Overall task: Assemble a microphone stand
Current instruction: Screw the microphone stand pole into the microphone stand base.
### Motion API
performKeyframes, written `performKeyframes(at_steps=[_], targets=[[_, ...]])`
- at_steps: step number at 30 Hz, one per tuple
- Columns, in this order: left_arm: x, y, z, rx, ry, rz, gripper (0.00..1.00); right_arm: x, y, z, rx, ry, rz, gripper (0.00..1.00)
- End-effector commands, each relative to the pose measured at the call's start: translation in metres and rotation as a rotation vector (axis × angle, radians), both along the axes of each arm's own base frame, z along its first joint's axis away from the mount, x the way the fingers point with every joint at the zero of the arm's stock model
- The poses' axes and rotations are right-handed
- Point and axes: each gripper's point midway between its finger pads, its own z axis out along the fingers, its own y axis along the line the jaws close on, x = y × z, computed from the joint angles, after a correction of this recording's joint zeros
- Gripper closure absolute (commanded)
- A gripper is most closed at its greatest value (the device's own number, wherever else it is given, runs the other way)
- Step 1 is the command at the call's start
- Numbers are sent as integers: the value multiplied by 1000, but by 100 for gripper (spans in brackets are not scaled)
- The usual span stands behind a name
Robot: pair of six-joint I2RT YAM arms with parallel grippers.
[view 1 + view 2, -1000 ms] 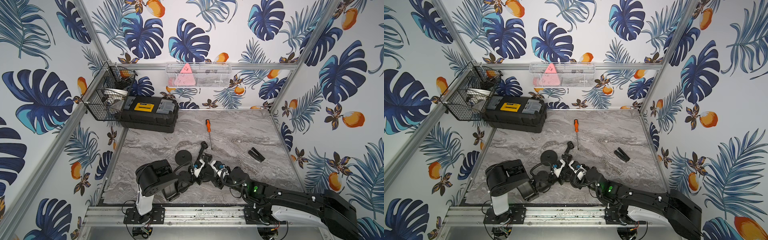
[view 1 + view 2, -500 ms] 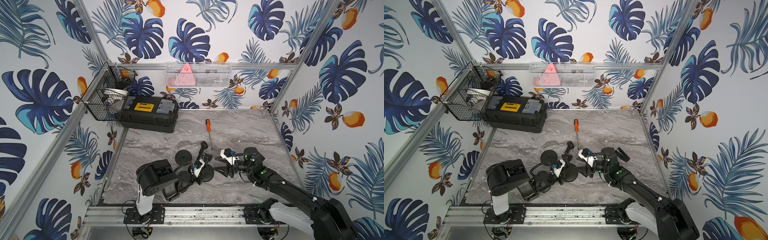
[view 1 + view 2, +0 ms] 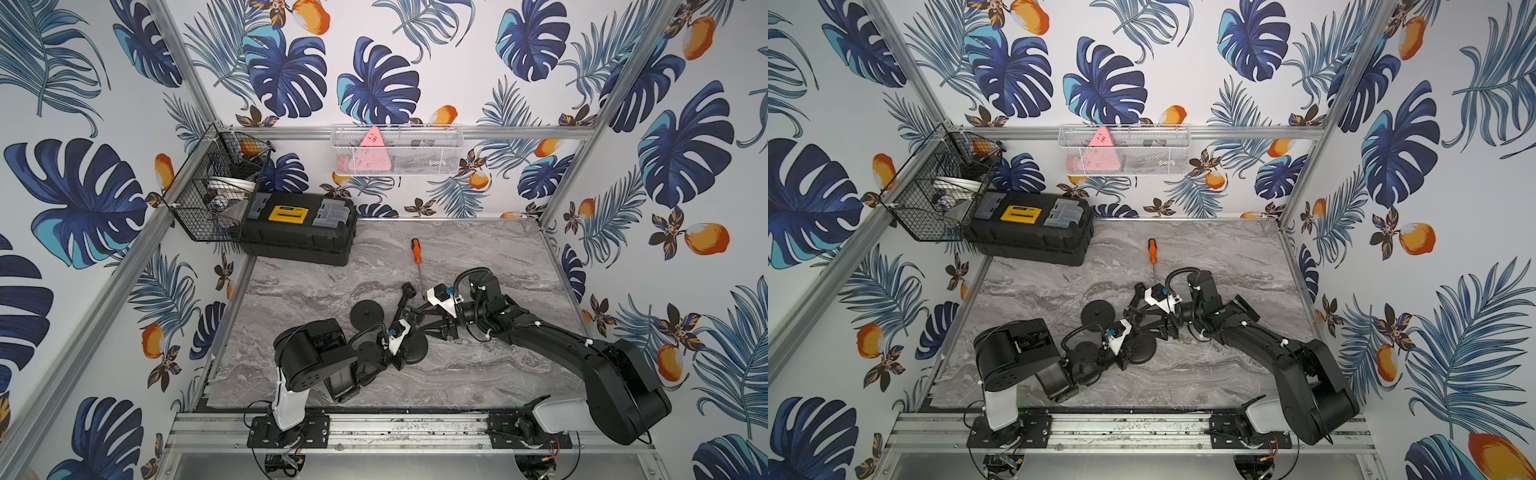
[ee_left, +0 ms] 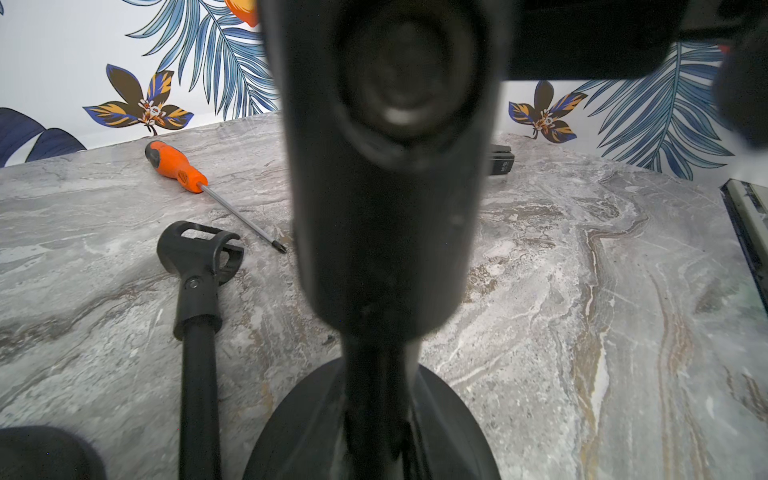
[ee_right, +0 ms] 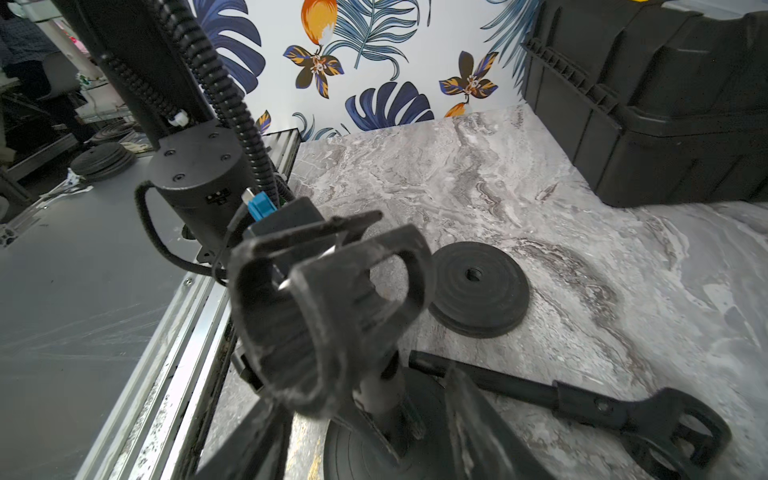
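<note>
A short microphone stand stands upright on its round base (image 3: 417, 353) (image 3: 1144, 348). My left gripper (image 3: 399, 344) (image 4: 382, 436) is shut on the stand's pole (image 5: 380, 395) just above the base. The black clip (image 5: 332, 307) at the top fills the left wrist view. My right gripper (image 3: 419, 322) (image 5: 370, 395) is open, one finger (image 5: 482, 419) on each side of the pole below the clip, with gaps. A second pole with clip (image 3: 402, 300) (image 5: 582, 399) (image 4: 199, 316) lies flat beside it. A second round base (image 3: 366, 314) (image 5: 478, 289) lies to the left.
An orange-handled screwdriver (image 3: 417, 257) (image 4: 178, 166) lies behind the stand parts. A black toolbox (image 3: 299, 232) sits at the back left under a wire basket (image 3: 216, 187). A small black part (image 4: 500, 160) lies towards the right wall. A mesh shelf (image 3: 397, 149) hangs on the back wall.
My right arm has swung away from the front edge, out to the right, then brought its open gripper in around the upright stand. The left arm and stand have stayed put.
</note>
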Motion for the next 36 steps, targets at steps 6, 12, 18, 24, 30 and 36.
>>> performKeyframes(at_steps=[6,12,18,24,30,36], targets=[[0,-1,-4,14,4,-4,75,-4,9,-4,15,16,90,44],[1,-1,-5,14,6,-3,75,-2,15,-8,24,24,104,48],[1,0,-6,18,6,4,75,-1,18,-8,30,7,125,61],[2,0,-4,11,5,8,73,-4,18,-11,14,5,148,76],[3,6,6,-11,-4,33,64,-11,17,-22,-7,11,142,93],[1,11,13,-29,-7,37,63,-20,15,-41,-63,-11,89,100]])
